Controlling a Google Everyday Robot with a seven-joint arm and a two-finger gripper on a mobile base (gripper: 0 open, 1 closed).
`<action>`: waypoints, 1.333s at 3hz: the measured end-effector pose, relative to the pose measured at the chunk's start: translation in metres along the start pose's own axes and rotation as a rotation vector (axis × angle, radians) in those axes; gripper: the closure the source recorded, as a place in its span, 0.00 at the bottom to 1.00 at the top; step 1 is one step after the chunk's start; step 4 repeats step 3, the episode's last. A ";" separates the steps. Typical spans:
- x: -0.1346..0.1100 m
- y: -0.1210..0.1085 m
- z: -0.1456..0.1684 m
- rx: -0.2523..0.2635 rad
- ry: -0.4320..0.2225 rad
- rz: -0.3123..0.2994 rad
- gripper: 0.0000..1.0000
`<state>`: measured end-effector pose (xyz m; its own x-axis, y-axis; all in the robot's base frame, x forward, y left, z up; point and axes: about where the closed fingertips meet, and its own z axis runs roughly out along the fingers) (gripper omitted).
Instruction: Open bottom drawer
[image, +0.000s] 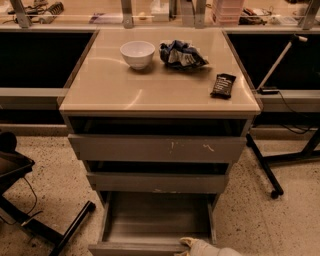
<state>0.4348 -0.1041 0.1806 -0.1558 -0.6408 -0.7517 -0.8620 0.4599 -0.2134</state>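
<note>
Bottom drawer (155, 220) sits pulled way out, under the tabletop's (150, 92) front edge. The gripper (192, 245) is at its front rim, and I honestly can't tell if it's gripping.

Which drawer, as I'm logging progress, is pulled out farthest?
The bottom drawer: its inside shows, while the top drawer and middle drawer sit barely ajar. The gripper is at its front edge.
</note>
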 end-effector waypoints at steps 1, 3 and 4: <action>0.000 0.000 0.000 0.000 0.000 0.000 0.12; 0.000 0.000 0.000 0.000 0.000 0.000 0.00; 0.000 0.000 0.000 0.000 0.000 0.000 0.00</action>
